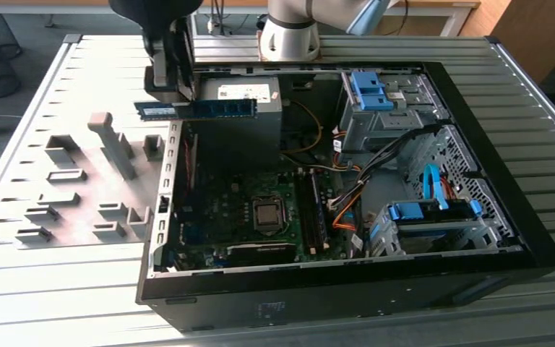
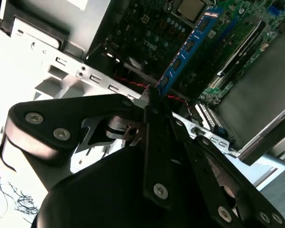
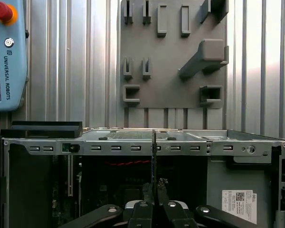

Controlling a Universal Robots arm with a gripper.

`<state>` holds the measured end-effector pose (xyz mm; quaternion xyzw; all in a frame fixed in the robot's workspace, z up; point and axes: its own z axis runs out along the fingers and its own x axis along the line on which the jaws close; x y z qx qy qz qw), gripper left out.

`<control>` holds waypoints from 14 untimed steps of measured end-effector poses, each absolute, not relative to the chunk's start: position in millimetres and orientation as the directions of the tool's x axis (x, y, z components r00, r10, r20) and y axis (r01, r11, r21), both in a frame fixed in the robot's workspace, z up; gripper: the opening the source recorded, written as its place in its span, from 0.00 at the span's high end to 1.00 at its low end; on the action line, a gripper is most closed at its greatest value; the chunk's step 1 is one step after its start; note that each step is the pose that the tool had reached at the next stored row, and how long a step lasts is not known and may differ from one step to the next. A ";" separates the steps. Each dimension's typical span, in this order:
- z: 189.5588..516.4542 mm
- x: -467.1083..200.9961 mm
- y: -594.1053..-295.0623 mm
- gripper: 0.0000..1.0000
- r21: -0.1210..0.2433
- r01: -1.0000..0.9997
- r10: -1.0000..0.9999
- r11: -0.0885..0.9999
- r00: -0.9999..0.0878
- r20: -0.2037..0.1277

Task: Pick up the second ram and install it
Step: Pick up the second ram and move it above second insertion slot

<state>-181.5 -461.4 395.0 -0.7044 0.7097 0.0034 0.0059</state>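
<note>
The second ram (image 1: 225,108) is in my gripper (image 1: 175,100), which is clamped on its flat faces partway along its length. The stick sits level and on edge, well above the surface (image 1: 27,130). In the exterior view it hangs over the wall of the open computer case (image 1: 168,170) on that view's left. One end reaches out toward the grey holder plate (image 1: 84,195), and the other is over the case interior, by the power supply (image 1: 243,90).

Gripping the faces, I judge, leaves the long contact edge free and turned downward, as a slot needs. In the second wrist view the blue board runs away from my fingertips over the motherboard (image 2: 152,33). In the first wrist view I see it edge-on, a thin dark line rising from between my fingers.

The long black slots (image 1: 311,210) lie well apart from the stick, deeper in the case beside the processor socket (image 1: 269,215). The stick is not yet seated, and as far as I can tell it touches nothing but my gripper.
</note>
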 end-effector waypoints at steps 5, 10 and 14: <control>395.0 -170.4 -461.5 0.86 -0.004 -1.000 -1.000 0.008 -0.008 -0.013; 395.0 -158.2 -461.5 0.86 -0.003 -1.000 -1.000 0.008 -0.008 -0.013; 395.0 -148.3 -461.5 0.86 -0.004 -1.000 -1.000 0.008 -0.008 -0.013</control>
